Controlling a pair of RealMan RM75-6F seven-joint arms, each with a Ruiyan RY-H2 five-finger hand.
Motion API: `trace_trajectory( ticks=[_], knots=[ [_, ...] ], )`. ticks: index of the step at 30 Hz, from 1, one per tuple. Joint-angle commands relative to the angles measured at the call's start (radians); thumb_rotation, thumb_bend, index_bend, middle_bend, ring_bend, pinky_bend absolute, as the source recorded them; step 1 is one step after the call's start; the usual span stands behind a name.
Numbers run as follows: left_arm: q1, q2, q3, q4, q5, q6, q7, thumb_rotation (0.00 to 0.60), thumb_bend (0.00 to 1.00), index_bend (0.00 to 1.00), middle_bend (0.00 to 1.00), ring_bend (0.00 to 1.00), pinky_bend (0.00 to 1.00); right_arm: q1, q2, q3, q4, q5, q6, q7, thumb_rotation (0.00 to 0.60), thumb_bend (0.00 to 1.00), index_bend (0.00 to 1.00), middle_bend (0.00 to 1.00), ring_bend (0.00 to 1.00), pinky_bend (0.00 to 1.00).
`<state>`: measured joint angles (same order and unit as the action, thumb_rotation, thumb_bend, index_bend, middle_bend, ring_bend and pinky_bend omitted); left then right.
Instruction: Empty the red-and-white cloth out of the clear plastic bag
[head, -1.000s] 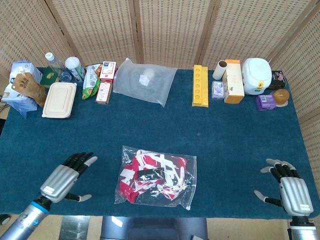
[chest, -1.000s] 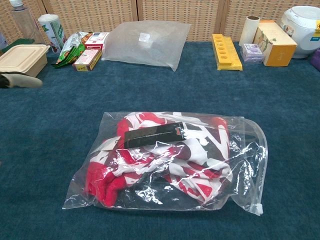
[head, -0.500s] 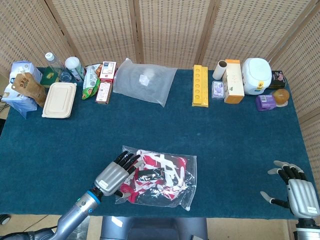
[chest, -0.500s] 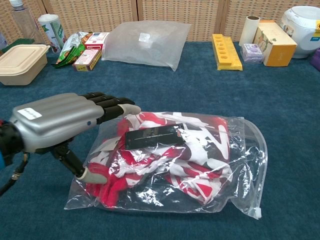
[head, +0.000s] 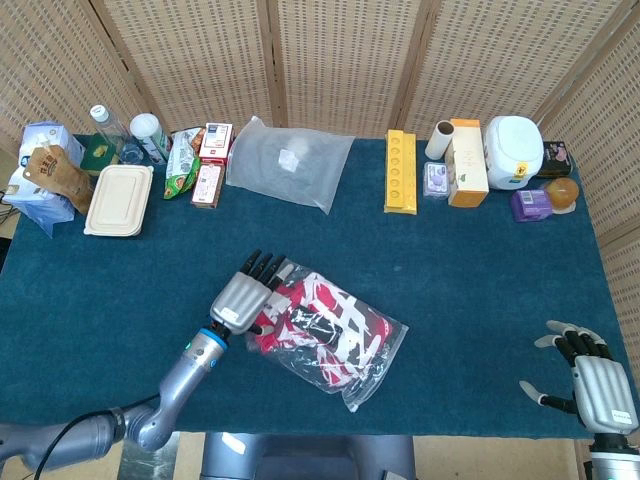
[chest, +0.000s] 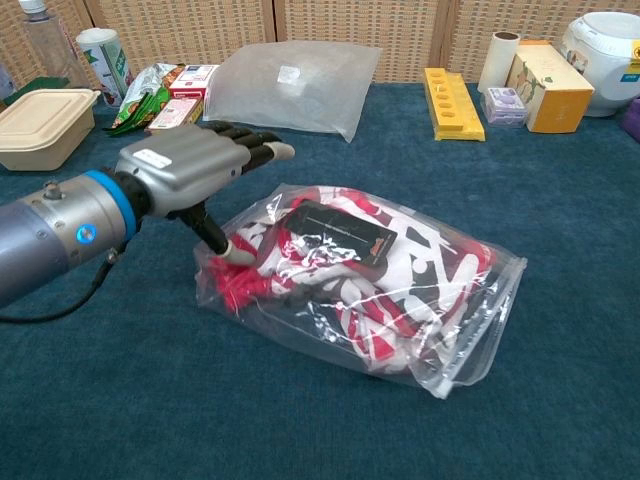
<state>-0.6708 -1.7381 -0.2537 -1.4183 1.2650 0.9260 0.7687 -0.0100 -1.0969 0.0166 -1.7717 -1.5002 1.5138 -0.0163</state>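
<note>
The clear plastic bag (head: 372, 358) (chest: 472, 338) lies slanted on the blue table near the front, with its zip end pointing to the front right. Inside it the red-and-white cloth (head: 322, 332) (chest: 402, 272) is bunched up under a black card (chest: 342, 232). My left hand (head: 243, 294) (chest: 186, 162) is over the bag's left end, fingers stretched out above it and the thumb pressing against the plastic. My right hand (head: 592, 378) rests open at the table's front right corner, far from the bag, and shows only in the head view.
Along the back edge stand a flat clear package (head: 288, 160) (chest: 296, 82), a beige lidded food box (head: 118, 200) (chest: 38, 118), snack packets (head: 195, 160), a yellow holder (head: 400, 170) (chest: 451, 104), an orange carton (head: 466, 162) and a white cooker (head: 513, 150).
My left hand swept in from the front left onto the bag and turned it, swinging its left end towards the back. The right hand moved slightly to the right.
</note>
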Motion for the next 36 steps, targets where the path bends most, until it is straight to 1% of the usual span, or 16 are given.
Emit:
trace_trajectory(
  ticks=[1, 3, 6, 8, 9, 12, 15, 18, 20, 23, 27, 31, 36],
  knots=[
    [-0.092, -0.027, -0.079, 0.124, -0.020, -0.026, -0.041, 0.477, 0.04, 0.00, 0.00, 0.00, 0.02, 0.002, -0.001, 0.005, -0.011, 0.006, -0.001, -0.012, 0.515, 0.18, 0.36, 0.23, 0.20, 0.15],
    [-0.124, -0.026, -0.105, 0.161, -0.025, -0.033, -0.067, 0.484, 0.05, 0.00, 0.00, 0.00, 0.02, 0.000, 0.000, 0.006, -0.017, 0.005, 0.003, -0.019, 0.518, 0.18, 0.36, 0.23, 0.20, 0.15],
    [-0.145, 0.006, -0.127, 0.157, -0.041, -0.052, -0.095, 0.489, 0.05, 0.00, 0.00, 0.00, 0.02, -0.004, 0.000, 0.004, -0.021, 0.002, 0.009, -0.022, 0.515, 0.18, 0.36, 0.23, 0.20, 0.15],
    [-0.143, 0.078, -0.137, 0.087, -0.066, -0.087, -0.138, 0.484, 0.06, 0.00, 0.00, 0.00, 0.02, -0.005, 0.000, 0.003, -0.021, -0.001, 0.010, -0.022, 0.514, 0.18, 0.36, 0.23, 0.20, 0.15],
    [-0.123, 0.143, -0.140, 0.007, -0.083, -0.109, -0.190, 0.477, 0.06, 0.00, 0.00, 0.00, 0.02, -0.006, 0.001, 0.002, -0.020, -0.004, 0.012, -0.019, 0.512, 0.18, 0.36, 0.23, 0.20, 0.15],
    [-0.068, 0.347, -0.112, -0.193, -0.053, -0.188, -0.327, 0.468, 0.07, 0.00, 0.00, 0.00, 0.02, -0.005, 0.003, 0.001, -0.014, -0.011, 0.009, -0.009, 0.517, 0.18, 0.36, 0.23, 0.20, 0.15],
    [-0.039, 0.473, -0.076, -0.290, 0.029, -0.229, -0.452, 0.467, 0.07, 0.00, 0.00, 0.00, 0.02, -0.001, 0.001, 0.002, -0.010, -0.015, 0.005, -0.003, 0.517, 0.18, 0.36, 0.23, 0.20, 0.15],
    [-0.037, 0.527, -0.051, -0.321, 0.099, -0.252, -0.547, 0.470, 0.07, 0.00, 0.00, 0.00, 0.02, 0.003, -0.002, 0.003, -0.011, -0.020, 0.000, -0.005, 0.513, 0.18, 0.36, 0.23, 0.20, 0.15],
    [-0.059, 0.558, -0.027, -0.320, 0.157, -0.291, -0.603, 0.469, 0.07, 0.00, 0.00, 0.00, 0.02, 0.003, -0.003, 0.002, -0.014, -0.027, 0.005, -0.008, 0.509, 0.18, 0.36, 0.23, 0.20, 0.15],
    [-0.115, 0.555, -0.005, -0.286, 0.206, -0.342, -0.638, 0.469, 0.06, 0.00, 0.00, 0.00, 0.02, -0.004, -0.002, 0.000, -0.019, -0.031, 0.016, -0.013, 0.515, 0.18, 0.36, 0.23, 0.20, 0.15],
    [-0.202, 0.495, 0.017, -0.215, 0.249, -0.395, -0.639, 0.472, 0.06, 0.00, 0.00, 0.00, 0.02, -0.018, 0.001, -0.001, -0.024, -0.028, 0.036, -0.018, 0.516, 0.18, 0.36, 0.23, 0.20, 0.15],
    [-0.253, 0.440, 0.028, -0.166, 0.279, -0.401, -0.647, 0.469, 0.04, 0.00, 0.00, 0.00, 0.02, -0.026, 0.004, -0.001, -0.027, -0.024, 0.047, -0.021, 0.516, 0.18, 0.36, 0.23, 0.20, 0.15],
    [-0.342, 0.336, 0.046, -0.058, 0.353, -0.389, -0.664, 0.490, 0.04, 0.00, 0.00, 0.00, 0.02, -0.036, 0.011, 0.003, -0.031, -0.013, 0.057, -0.024, 0.515, 0.18, 0.36, 0.23, 0.20, 0.15]
  ],
)
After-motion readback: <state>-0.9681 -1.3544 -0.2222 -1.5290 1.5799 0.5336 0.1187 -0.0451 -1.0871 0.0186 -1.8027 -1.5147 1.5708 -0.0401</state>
